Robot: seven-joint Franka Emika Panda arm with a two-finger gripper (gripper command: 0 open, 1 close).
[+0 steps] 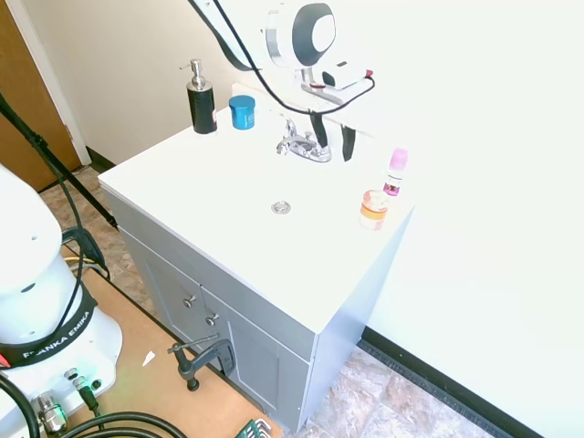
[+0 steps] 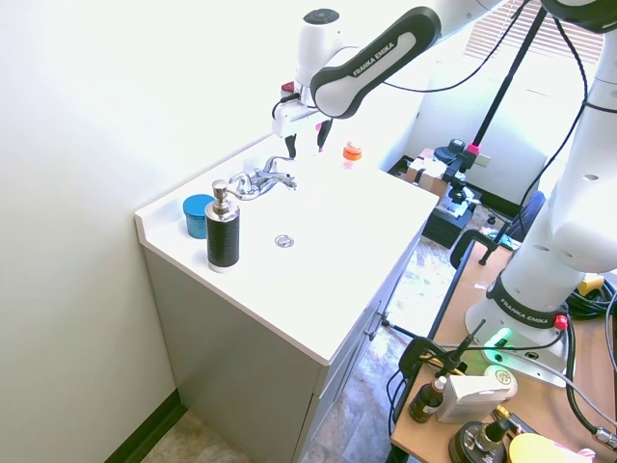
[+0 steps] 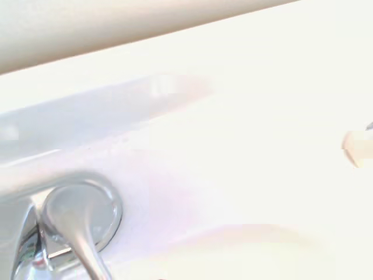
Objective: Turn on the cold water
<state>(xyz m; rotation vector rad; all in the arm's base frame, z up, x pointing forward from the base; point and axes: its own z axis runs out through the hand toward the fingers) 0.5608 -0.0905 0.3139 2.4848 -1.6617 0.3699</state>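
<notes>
The chrome two-lever faucet (image 1: pixel 304 144) stands at the back of the white sink top (image 1: pixel 228 237). Its right-hand lever (image 1: pixel 319 149) is the cold water one, also seen as the farther lever (image 2: pixel 282 170) in the second exterior view. My gripper (image 1: pixel 334 137) hangs open just above and slightly to the right of that lever, its dark fingers (image 1: pixel 348 142) pointing down; I cannot tell whether the finger nearest the lever touches it. From the other side the gripper (image 2: pixel 305 142) sits close above the faucet (image 2: pixel 262 180). The wrist view shows one chrome lever (image 3: pixel 78 224), blurred.
A black soap pump bottle (image 1: pixel 201 105) and a blue jar (image 1: pixel 242 111) stand left of the faucet. A pink-capped bottle (image 1: pixel 395 172) and an orange-lidded jar (image 1: pixel 373 209) sit at the right edge. The drain (image 1: pixel 281 208) lies in front. The wall is close behind.
</notes>
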